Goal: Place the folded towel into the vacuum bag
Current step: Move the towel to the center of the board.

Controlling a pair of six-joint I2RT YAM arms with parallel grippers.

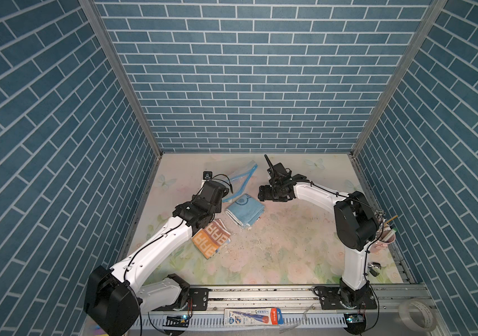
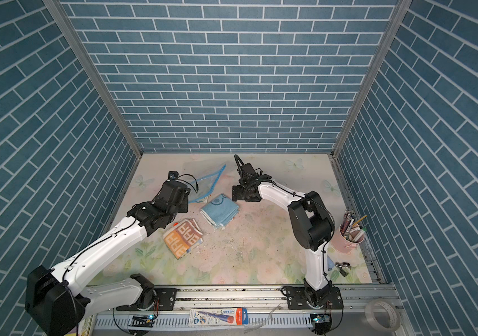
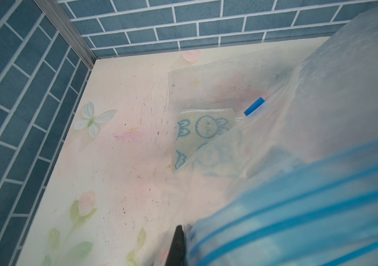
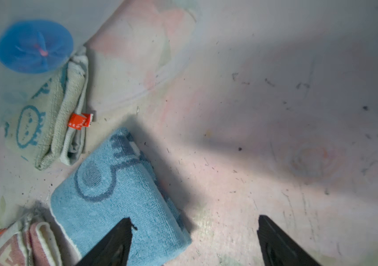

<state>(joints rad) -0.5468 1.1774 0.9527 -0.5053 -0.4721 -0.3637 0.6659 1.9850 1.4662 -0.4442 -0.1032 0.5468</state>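
Counting three towels: green [image 4: 45, 129] (inside one vacuum bag [image 1: 242, 176]), blue [image 1: 245, 210], orange [image 1: 211, 238].

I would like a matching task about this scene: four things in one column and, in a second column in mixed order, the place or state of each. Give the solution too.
Column 1
1. left tool
2. right tool
3. blue towel
4. orange towel

Column 2
A. folded on the table between the two tools, outside the vacuum bag
B. open and empty, above the table
C. shut on the blue zip edge of the vacuum bag
D. folded, partly hidden by the left arm in both top views

Pairs: 1-C, 2-B, 3-A, 4-D
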